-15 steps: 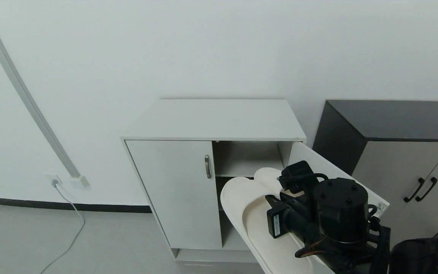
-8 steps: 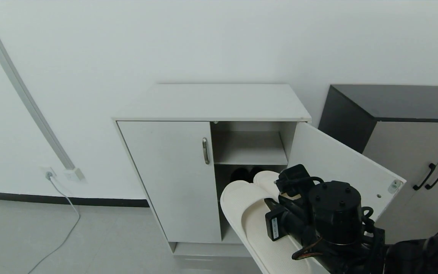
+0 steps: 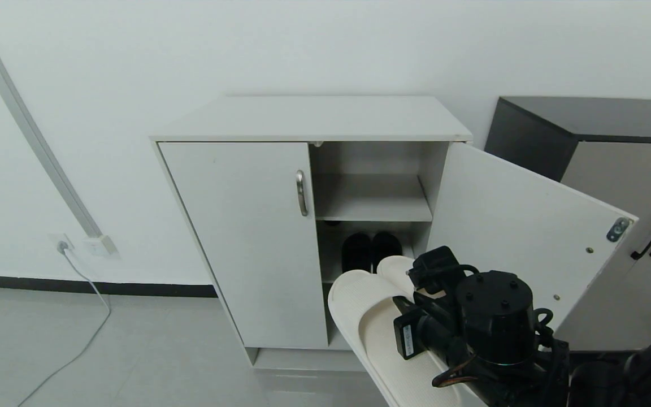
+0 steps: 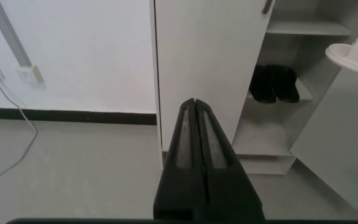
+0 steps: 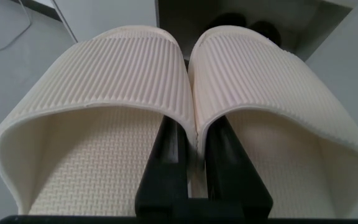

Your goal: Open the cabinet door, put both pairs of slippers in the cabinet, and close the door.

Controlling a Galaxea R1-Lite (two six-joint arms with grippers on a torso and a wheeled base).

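A white cabinet [image 3: 314, 118] stands against the wall with its right door [image 3: 523, 226] swung open and its left door [image 3: 246, 237] closed. A pair of black slippers [image 3: 370, 250] sits on the middle shelf, also seen as the black slippers [image 4: 275, 84]. My right gripper [image 5: 191, 146] is shut on the inner edges of a pair of cream slippers [image 5: 173, 74], held side by side in front of the opening; in the head view the cream slippers [image 3: 359, 305] hang just before the lower shelves. My left gripper [image 4: 195, 134] is shut and empty, low, facing the left door.
A dark cabinet [image 3: 602, 147] with grey doors stands right of the open door. A wall socket with a grey cable [image 3: 77, 265] is at the left, above bare grey floor [image 3: 105, 356]. The top shelf [image 3: 370, 200] holds nothing.
The head view has shifted: the cabinet now sits higher and larger, and the black slippers on the middle shelf have come into sight. My right gripper keeps hold of the cream slippers.
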